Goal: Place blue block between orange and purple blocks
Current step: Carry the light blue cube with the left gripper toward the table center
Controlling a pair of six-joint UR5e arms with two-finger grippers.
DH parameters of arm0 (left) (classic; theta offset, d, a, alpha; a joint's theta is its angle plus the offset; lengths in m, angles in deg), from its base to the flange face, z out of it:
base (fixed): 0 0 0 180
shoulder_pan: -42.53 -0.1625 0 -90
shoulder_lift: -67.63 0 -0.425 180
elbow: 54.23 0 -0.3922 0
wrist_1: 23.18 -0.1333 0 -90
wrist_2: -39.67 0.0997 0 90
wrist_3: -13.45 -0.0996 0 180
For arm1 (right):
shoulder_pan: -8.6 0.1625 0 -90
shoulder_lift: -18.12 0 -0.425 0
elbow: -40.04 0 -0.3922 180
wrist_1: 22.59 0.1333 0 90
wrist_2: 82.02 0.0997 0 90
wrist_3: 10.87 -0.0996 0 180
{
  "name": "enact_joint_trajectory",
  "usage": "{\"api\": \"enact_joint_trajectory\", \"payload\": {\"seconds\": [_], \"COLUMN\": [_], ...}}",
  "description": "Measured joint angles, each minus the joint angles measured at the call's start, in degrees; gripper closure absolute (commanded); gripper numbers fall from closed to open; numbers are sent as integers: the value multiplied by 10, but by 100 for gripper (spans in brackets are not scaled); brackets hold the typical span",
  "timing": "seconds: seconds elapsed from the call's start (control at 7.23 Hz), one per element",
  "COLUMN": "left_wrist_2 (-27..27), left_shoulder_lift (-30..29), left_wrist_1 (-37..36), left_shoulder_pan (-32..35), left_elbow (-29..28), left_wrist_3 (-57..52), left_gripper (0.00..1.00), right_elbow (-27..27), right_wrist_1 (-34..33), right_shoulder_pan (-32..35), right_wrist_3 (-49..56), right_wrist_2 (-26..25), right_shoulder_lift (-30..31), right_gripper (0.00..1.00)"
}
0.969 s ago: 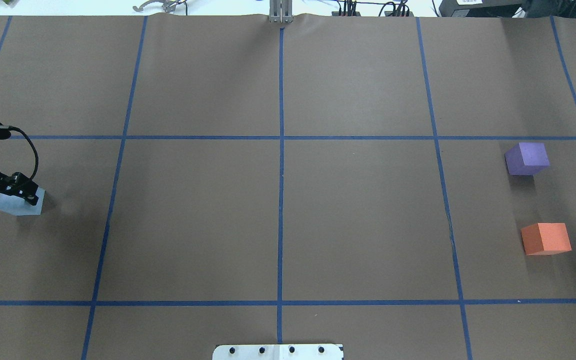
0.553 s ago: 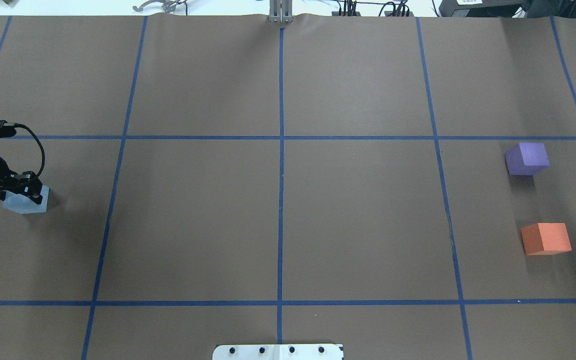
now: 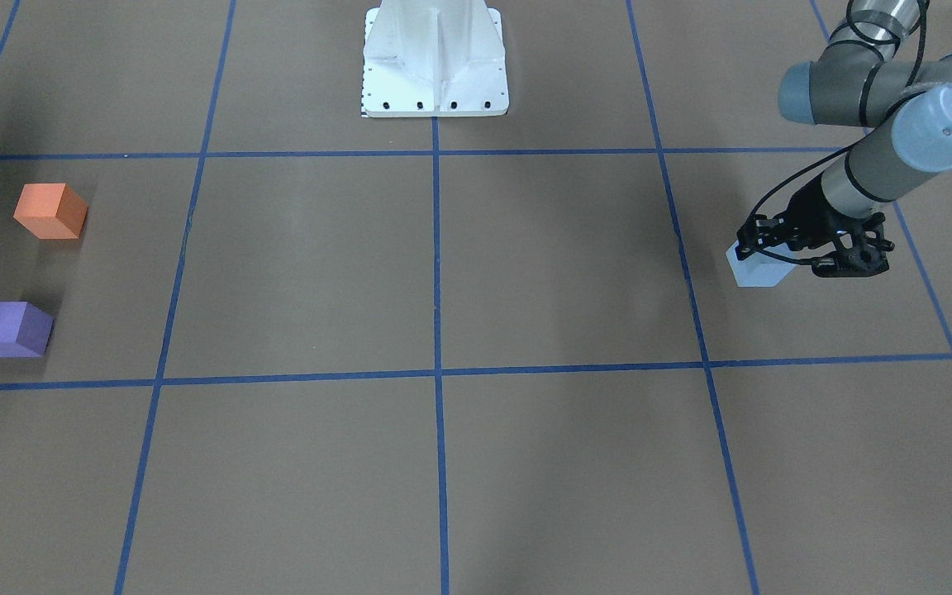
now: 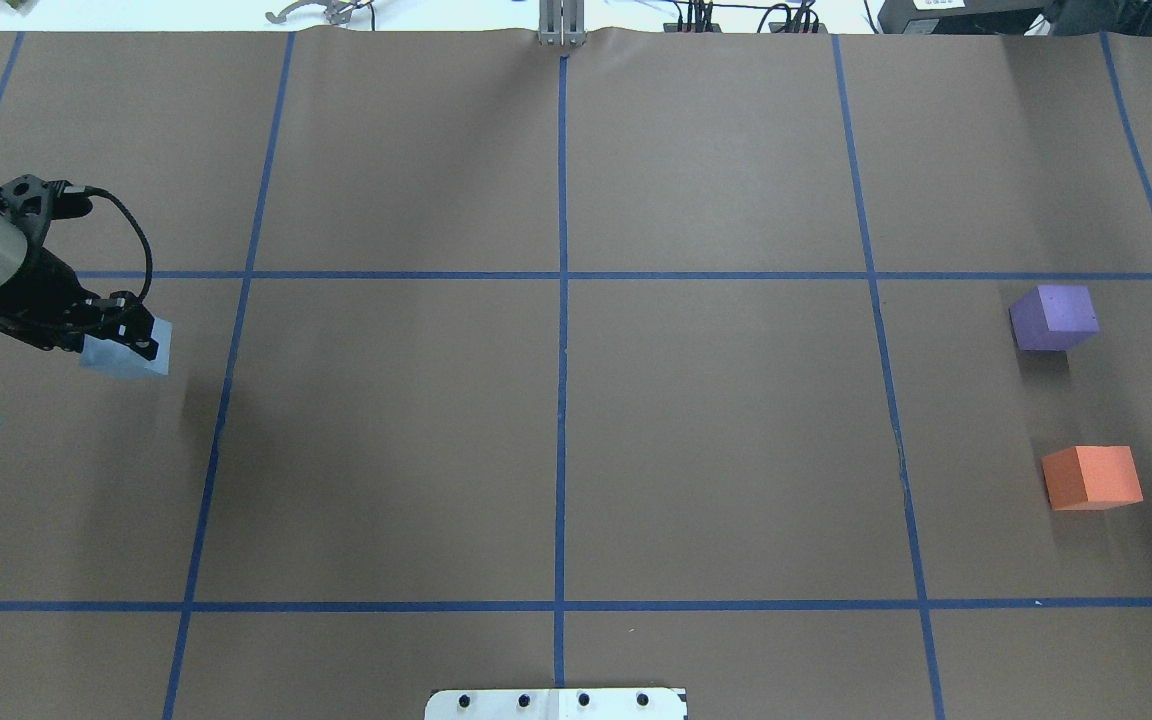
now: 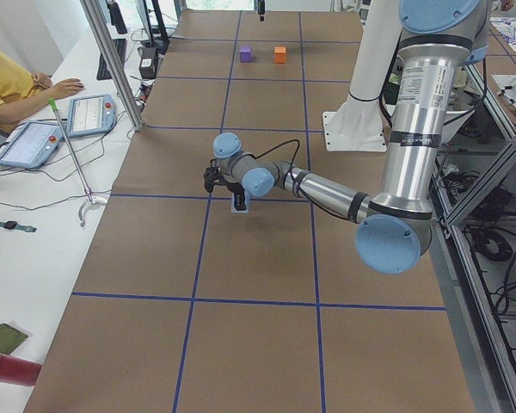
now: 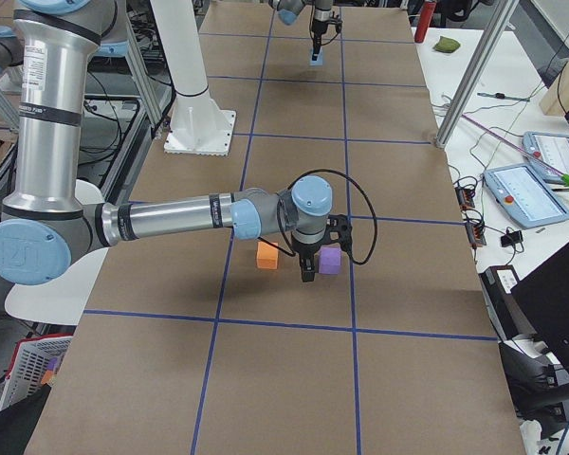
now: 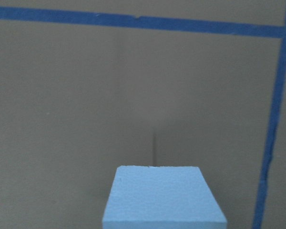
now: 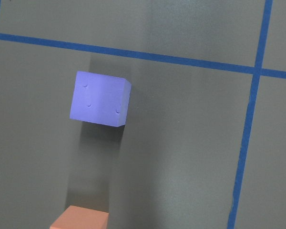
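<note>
My left gripper (image 4: 132,338) is shut on the light blue block (image 4: 124,356) and holds it just above the brown table at the far left. It also shows in the front view (image 3: 761,250) with the block (image 3: 755,271), and the block fills the bottom of the left wrist view (image 7: 163,198). The purple block (image 4: 1054,317) and the orange block (image 4: 1092,477) stand apart at the far right, with a gap between them. My right gripper (image 6: 307,269) shows only in the exterior left and right views, hanging near those two blocks; I cannot tell whether it is open or shut.
Blue tape lines (image 4: 561,330) divide the table into squares. The white robot base (image 3: 435,62) stands at the table's near edge. An operator (image 5: 9,73) sits with tablets (image 5: 86,114) beyond the far edge.
My left gripper has carried the blue block to the right and away from the robot's side, and it looks higher off the table. The purple and orange blocks have not moved.
</note>
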State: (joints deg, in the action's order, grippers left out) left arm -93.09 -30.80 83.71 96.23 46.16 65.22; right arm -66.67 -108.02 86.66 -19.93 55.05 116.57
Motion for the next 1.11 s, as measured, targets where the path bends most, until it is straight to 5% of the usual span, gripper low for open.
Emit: {"api": "enact_joint_trajectory", "payload": {"seconds": [0.42, 0.69, 1.11], "left_wrist_2": [17, 86, 179], "left_shoulder_lift": [-121, -217, -391], "left_wrist_1": [-22, -80, -128], "left_shoulder_pan": [-98, -169, -254], "left_elbow": [16, 6, -123], "left_wrist_3": [175, 223, 256], "left_gripper": [100, 100, 100], "right_elbow": [-1, -2, -3], "right_wrist_1": [1, 1, 1], "right_shoulder_pan": [-7, -12, -16], "right_wrist_3": [-1, -1, -1], "right_wrist_2": [0, 0, 0], "right_shoulder_lift": [-3, -6, -6], "right_gripper": [0, 0, 0]}}
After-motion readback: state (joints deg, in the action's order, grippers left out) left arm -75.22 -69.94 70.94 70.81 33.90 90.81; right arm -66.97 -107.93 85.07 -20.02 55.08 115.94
